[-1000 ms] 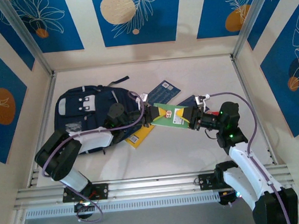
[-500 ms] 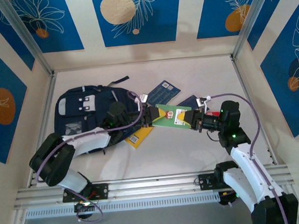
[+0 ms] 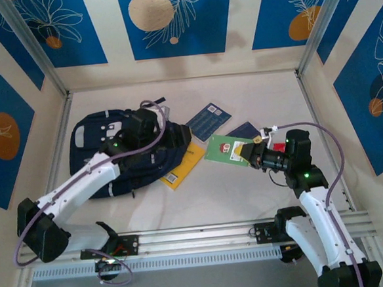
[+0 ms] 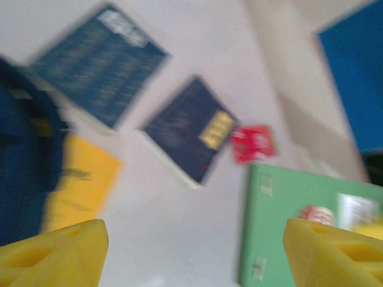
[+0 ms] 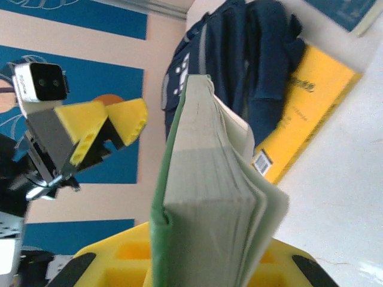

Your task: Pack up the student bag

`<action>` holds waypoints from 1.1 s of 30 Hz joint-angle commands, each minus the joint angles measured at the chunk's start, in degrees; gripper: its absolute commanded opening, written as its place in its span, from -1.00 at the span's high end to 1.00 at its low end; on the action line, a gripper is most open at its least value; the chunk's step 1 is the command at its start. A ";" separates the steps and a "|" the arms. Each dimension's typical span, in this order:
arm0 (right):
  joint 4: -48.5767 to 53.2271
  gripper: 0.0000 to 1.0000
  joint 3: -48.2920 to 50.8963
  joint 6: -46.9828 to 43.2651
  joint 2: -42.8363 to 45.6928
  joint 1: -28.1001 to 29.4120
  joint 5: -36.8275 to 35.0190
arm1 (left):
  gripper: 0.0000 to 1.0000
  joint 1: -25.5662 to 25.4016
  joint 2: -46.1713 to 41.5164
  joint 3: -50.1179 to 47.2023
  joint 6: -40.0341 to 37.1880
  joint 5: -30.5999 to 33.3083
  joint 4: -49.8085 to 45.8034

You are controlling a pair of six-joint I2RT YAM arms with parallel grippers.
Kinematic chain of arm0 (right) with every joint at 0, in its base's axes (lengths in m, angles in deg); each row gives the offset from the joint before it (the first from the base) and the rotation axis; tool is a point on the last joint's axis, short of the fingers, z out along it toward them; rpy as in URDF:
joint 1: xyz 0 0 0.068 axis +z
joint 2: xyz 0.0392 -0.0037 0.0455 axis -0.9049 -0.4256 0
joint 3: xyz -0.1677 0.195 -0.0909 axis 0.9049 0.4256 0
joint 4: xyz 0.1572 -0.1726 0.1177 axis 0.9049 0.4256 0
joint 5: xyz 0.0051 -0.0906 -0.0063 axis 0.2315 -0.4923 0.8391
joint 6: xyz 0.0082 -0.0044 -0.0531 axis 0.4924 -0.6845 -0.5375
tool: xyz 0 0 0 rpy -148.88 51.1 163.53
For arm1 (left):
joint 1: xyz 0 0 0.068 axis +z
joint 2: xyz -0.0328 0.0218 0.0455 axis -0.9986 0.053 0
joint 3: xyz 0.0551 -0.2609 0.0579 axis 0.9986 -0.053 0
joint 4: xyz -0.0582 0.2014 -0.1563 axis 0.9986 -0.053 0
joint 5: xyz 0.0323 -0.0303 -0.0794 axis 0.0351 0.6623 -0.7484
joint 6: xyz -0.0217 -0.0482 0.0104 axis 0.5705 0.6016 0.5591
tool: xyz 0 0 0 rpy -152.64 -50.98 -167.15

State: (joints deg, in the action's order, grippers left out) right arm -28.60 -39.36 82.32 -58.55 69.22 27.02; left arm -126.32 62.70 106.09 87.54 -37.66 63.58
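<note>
Green book (image 3: 226,147) clamped in my right pincer (image 3: 248,152); stiff, light. Left pincer (image 4: 192,245) spread wide, empty, hovering over the student bag (image 3: 93,147), which lies on the bench (image 3: 215,201) well left of the right pincer. Soft, floppy fabric: I'd grab a seam or strap and expect sag.

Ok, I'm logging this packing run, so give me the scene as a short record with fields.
student bag: lying on the table, left side
left claw: open, empty, raised over the bag's right side
right claw: shut on green book
yellow book: on the table, partly under the bag's edge
blue book: loose on the table
navy book: loose on the table, beside the green book
</note>
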 commanded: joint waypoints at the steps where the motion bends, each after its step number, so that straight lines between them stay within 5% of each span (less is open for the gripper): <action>1: 7.49 1.00 -1.96 -6.16 0.50 0.16 -3.81 | -0.58 1.37 5.42 5.78 -4.31 19.09 -21.00; 6: 8.06 1.00 -0.66 -7.32 -0.43 1.02 -3.80 | -1.00 3.88 12.07 10.92 -3.43 28.13 -27.07; 22: 8.52 1.00 3.43 -8.01 0.57 1.31 -5.21 | -1.00 8.87 30.40 23.81 -7.54 24.31 -27.62; 26: 9.34 1.00 3.64 -8.16 0.82 0.94 -6.00 | -0.89 9.10 37.83 31.36 -5.26 26.05 -35.64; 33: 9.39 1.00 4.75 -7.78 1.85 0.35 -5.32 | -0.61 10.25 38.68 26.14 -2.84 23.96 -31.76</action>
State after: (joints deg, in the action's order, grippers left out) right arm -19.07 -35.23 75.20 -57.59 69.96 20.60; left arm -117.36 101.63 133.80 83.27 -13.03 33.33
